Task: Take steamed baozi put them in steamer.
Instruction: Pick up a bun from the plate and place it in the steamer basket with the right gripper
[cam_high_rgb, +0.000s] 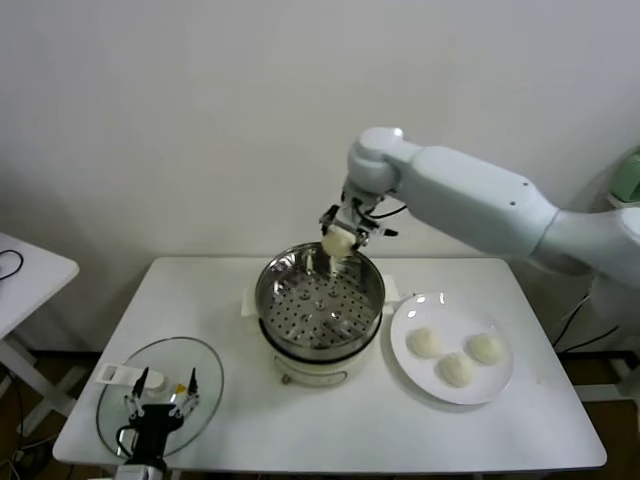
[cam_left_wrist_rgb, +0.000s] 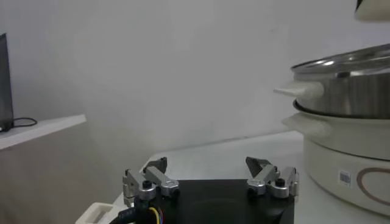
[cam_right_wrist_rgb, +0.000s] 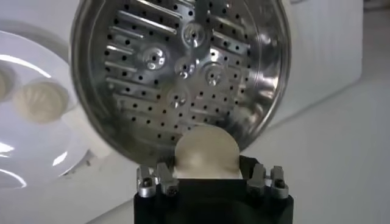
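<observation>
A steamed baozi (cam_high_rgb: 337, 243) is clamped in the right gripper (cam_high_rgb: 343, 238) – the steamer (cam_high_rgb: 320, 300) tray directly beneath. The left gripper (cam_high_rgb: 160, 405) is parked spread over the glass lid (cam_high_rgb: 205, 370).

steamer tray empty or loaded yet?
Empty. The steamer tray is bare; the right end effector holds one baozi above its far rim.
</observation>
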